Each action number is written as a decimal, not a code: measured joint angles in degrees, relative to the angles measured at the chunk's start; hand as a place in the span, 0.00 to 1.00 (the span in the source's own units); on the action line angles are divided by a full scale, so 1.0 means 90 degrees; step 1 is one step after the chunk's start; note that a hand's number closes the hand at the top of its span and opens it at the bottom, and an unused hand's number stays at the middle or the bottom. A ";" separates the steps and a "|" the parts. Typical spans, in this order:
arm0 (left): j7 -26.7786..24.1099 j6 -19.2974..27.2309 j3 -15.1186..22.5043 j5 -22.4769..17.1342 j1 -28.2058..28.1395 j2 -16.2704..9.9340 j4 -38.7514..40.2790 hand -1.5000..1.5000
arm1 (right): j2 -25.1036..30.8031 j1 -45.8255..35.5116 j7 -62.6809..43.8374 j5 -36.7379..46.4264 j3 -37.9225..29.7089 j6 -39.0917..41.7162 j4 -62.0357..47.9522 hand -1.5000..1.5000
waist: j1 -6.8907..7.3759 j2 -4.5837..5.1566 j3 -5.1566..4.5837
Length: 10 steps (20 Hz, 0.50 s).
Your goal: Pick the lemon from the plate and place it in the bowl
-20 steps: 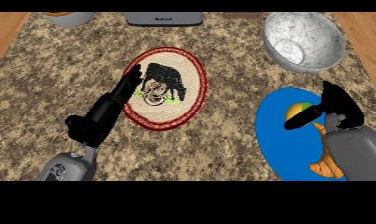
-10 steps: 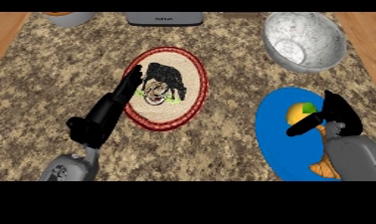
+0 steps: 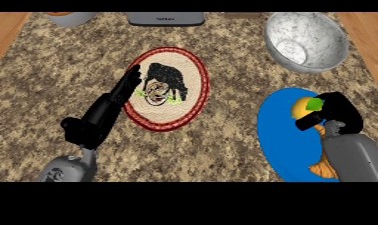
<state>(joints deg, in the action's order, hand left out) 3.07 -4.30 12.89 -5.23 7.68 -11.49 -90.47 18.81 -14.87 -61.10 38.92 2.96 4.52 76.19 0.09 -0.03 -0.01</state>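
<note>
The right hand (image 3: 334, 111) sits over the blue plate (image 3: 277, 134) at the near right of the counter, its fingers curled about the lemon (image 3: 303, 108). The fruit shows as a yellow-orange patch at the hand's left side, with a small green mark beside it; only its lower right part is covered by the hand. Whether the lemon is off the plate or resting on it cannot be told from this view. A second orange item (image 3: 323, 168) lies on the near part of the same plate, partly under the forearm.

Judgement on the step in hand: the grasp appears to be closing or just made. To do it well, the fingers should wrap the fruit fully before any lift, and the lift should go straight up so the lemon clears the plate's rim without rolling toward the orange item.

The bowl (image 3: 306, 41) stands at the far right, almost directly beyond the plate and a little apart from it. Bare counter lies between them, so the route is short and unobstructed. The bowl's near rim is the one edge to clear; the hand should be above it before letting go.

The left hand (image 3: 122, 94) rests with straight fingers at the left edge of a patterned plate (image 3: 193, 69) in the middle of the counter, well apart from the route.

A grey appliance (image 3: 165, 18) stands at the far edge.
</note>
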 measured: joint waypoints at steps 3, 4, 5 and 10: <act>0.0100 -0.0046 -0.0054 0.0066 0.0011 0.0068 -0.0056 0.50 | -0.0106 -0.0133 0.0177 0.0236 -0.0006 -0.0055 -0.0148 1.00 | 0.0008 0.0001 -0.0001; 0.0078 -0.0049 -0.0035 0.0090 -0.0012 0.0082 -0.0078 0.50 | -0.0172 -0.0317 0.0259 0.0293 0.0107 -0.0027 -0.0253 1.00 | 0.0036 0.0007 0.0001; 0.0116 -0.0082 -0.0025 0.0073 0.0077 0.0095 -0.0068 0.50 | -0.0256 -0.0563 0.0341 0.0348 0.0271 0.0044 -0.0350 1.00 | 0.0093 0.0022 0.0002; 0.0083 -0.0205 0.0187 0.0118 0.0214 0.0202 -0.0018 0.50 | -0.0736 -0.1806 0.1044 0.0479 0.1160 0.0626 -0.0869 1.00 | 0.0489 0.0112 0.0003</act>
<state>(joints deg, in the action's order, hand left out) 3.82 -6.14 14.57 -4.17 9.61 -9.67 -90.63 12.19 -31.13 -51.70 43.24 13.40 10.16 68.37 4.49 0.98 0.01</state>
